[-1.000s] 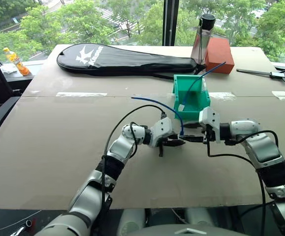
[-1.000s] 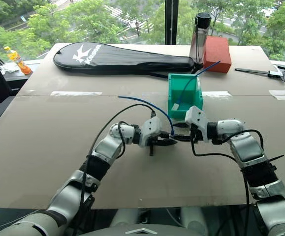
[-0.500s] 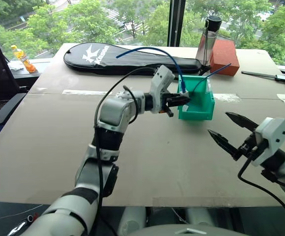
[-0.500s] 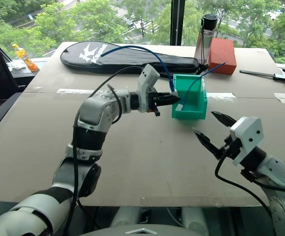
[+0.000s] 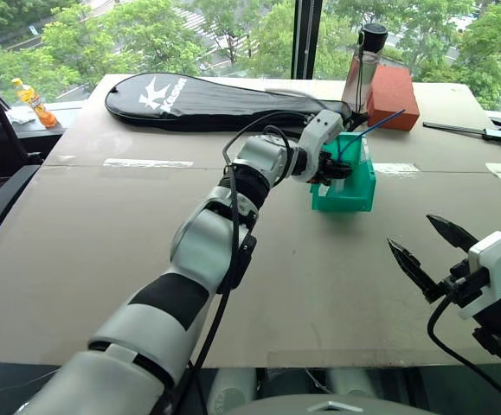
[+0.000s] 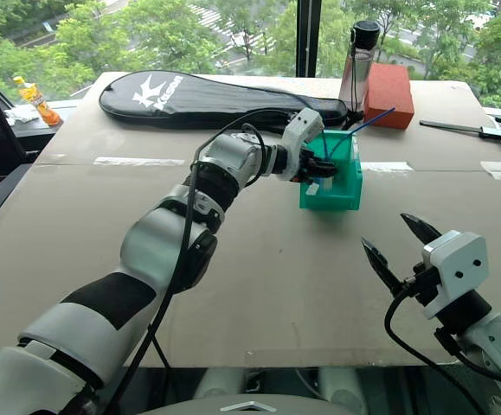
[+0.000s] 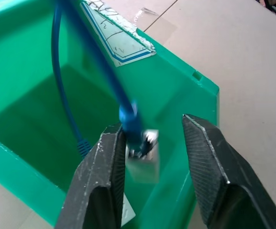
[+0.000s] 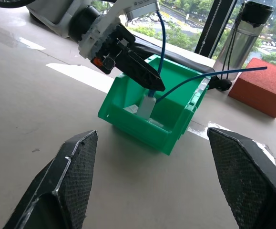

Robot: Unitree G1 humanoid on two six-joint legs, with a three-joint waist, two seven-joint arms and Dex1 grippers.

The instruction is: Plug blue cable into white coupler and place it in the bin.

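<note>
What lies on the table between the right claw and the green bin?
Nothing: in the right wrist view the stretch of brown table between the right claw and the green bin is bare.

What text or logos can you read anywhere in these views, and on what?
"K" logo with white lettering beside it, on the black racket case: lettering too blurred to read for sure.
Label on the green bin rim, blue lines and marks: unreadable.
Label on the orange drink bottle: too small to read.
Nothing else carries legible text.
</note>
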